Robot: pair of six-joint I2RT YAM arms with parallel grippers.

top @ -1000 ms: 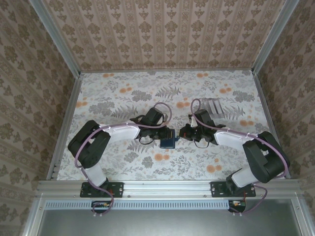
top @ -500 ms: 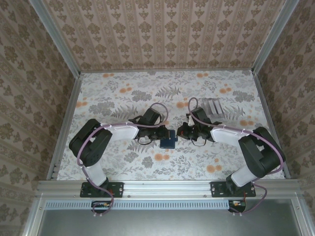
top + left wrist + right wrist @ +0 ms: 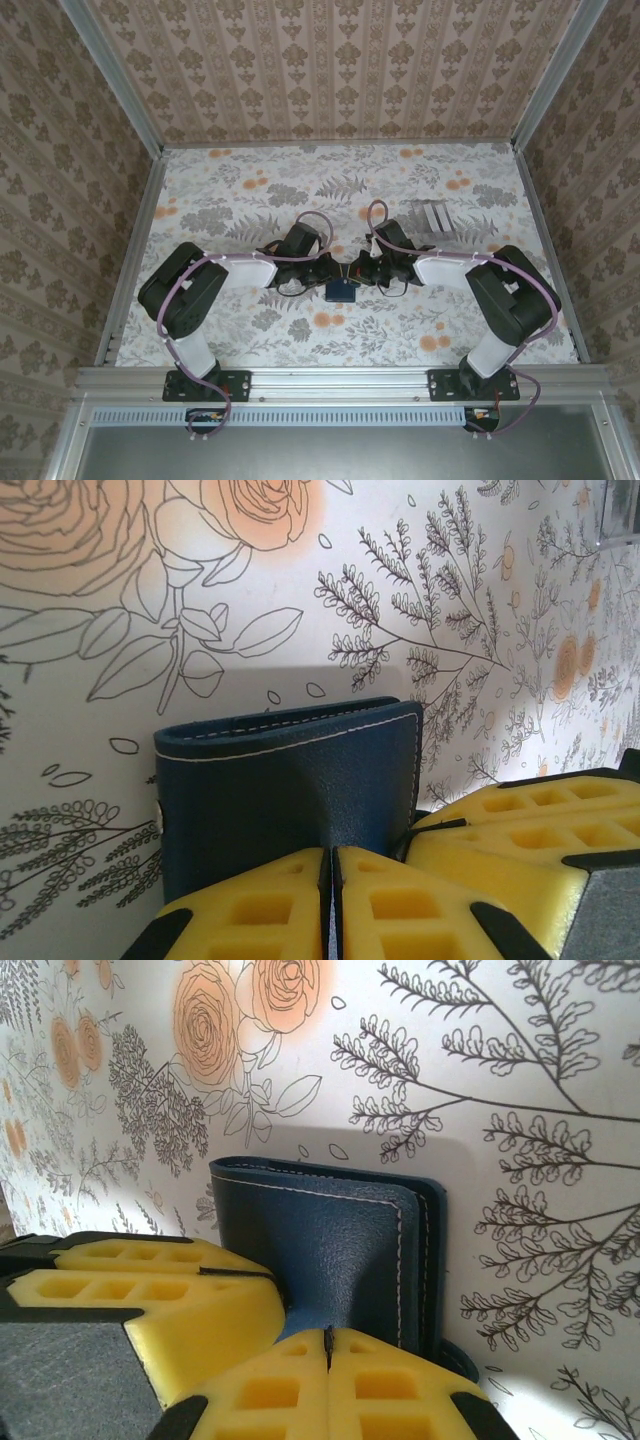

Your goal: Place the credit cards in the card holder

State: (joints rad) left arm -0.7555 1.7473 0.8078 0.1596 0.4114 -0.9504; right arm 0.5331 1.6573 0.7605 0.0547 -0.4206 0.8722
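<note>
Beside right gripper (image 3: 328, 1348), left gripper (image 3: 332, 868) newly tight on card holder (image 3: 260, 780)

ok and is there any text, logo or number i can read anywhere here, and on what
No text can be read.
card holder: plain navy leather with pale stitching, no logo or lettering on the faces that show.
pale striped cards: far right of the table, too small to tell any print.
yellow fingers: no marks.
</note>
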